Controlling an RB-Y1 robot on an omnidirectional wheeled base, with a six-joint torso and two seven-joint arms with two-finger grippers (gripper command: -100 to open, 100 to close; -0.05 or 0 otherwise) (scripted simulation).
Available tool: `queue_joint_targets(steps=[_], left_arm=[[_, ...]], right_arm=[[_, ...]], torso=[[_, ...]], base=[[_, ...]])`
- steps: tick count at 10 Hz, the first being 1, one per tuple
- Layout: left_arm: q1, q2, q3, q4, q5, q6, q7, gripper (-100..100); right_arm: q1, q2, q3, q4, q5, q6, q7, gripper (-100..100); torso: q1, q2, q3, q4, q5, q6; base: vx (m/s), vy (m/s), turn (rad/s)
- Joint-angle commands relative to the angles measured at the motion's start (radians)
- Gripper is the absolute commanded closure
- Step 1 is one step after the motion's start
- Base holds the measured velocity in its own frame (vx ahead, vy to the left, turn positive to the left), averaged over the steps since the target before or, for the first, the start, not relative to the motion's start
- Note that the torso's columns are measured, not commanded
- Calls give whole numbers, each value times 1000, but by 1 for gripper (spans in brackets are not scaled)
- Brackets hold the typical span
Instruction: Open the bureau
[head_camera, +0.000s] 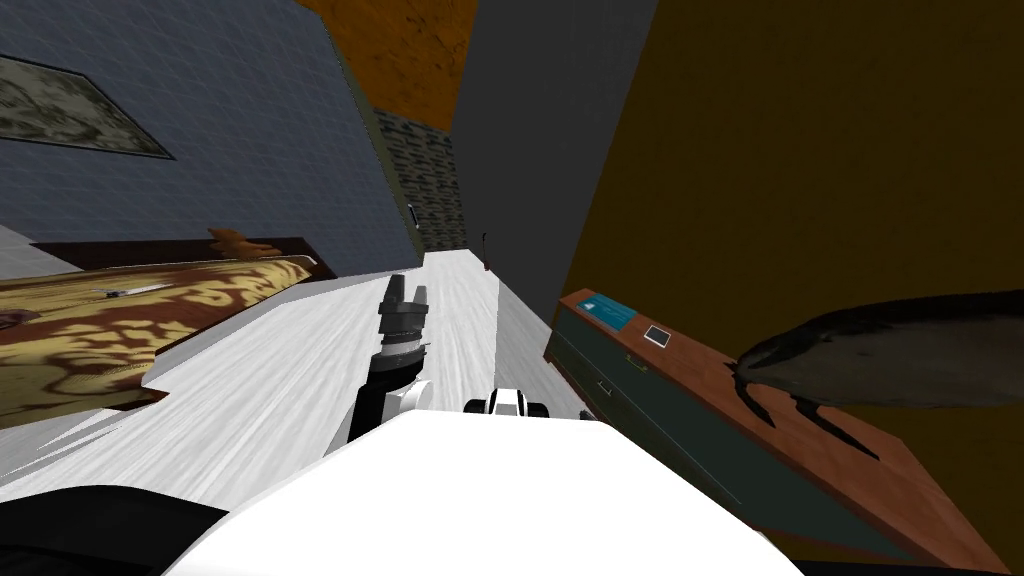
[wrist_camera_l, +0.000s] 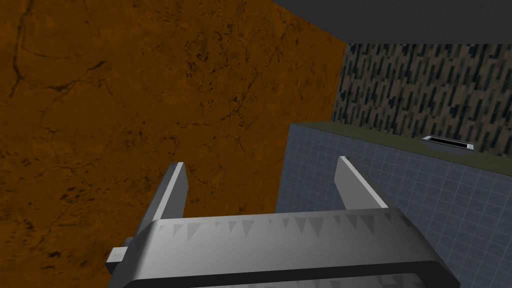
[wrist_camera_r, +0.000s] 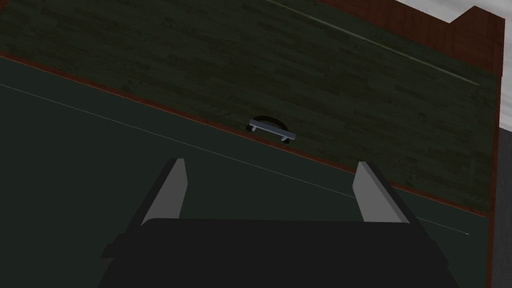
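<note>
The bureau (head_camera: 650, 405), long and low with a dark green front and a red-brown top, stands against the ochre wall on my right. Its small grey handle (wrist_camera_r: 271, 130) sits at a seam in that front, just ahead of the right end effector (wrist_camera_r: 270, 164) and apart from it; the fingers are spread and empty (nothing touched). On the top lie a blue flat thing (head_camera: 610, 312) and a small framed square (head_camera: 656, 336). The left end effector (head_camera: 403, 290) is raised in front over the white floor (head_camera: 300, 370), likewise released. A bed (head_camera: 130, 320) with a yellow-patterned cover lies to the left.
</note>
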Motion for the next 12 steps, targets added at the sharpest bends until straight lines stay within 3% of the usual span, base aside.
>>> queue_joint_targets(steps=[1,3,4,5,6,9,10,12], left_arm=[[0,0,0,0,0,0,0,0],[0,0,0,0,0,0,0,0],[0,0,0,0,0,0,0,0],[0,0,0,0,0,0,0,0],[0,0,0,0,0,0,0,0],[0,0,0,0,0,0,0,0],[0,0,0,0,0,0,0,0],[0,0,0,0,0,0,0,0]], right_arm=[[-17,-8,33,60,61,80,7,-100],[-17,-8,33,73,61,120,7,-100],[-31,-14,54,123,100,156,11,-100],[-31,-14,54,123,100,183,11,-100],[-44,-19,75,158,137,215,14,-100],[-57,-23,94,218,173,301,18,-100],[-71,-27,113,263,207,326,21,-100],[-71,-27,113,263,207,356,21,-100]], torso=[[-1,0,0,0,0,1],[-1,1,0,0,0,1],[1,3,1,1,0,1],[0,2,1,1,0,0],[0,1,1,0,0,1],[-1,0,0,0,0,0],[0,1,1,0,0,1],[0,1,1,0,0,1]], base=[[64,-29,179],[29,-20,49],[23,-18,183],[25,-23,99],[41,-21,193],[39,-32,92],[25,-39,155],[19,-21,25]])
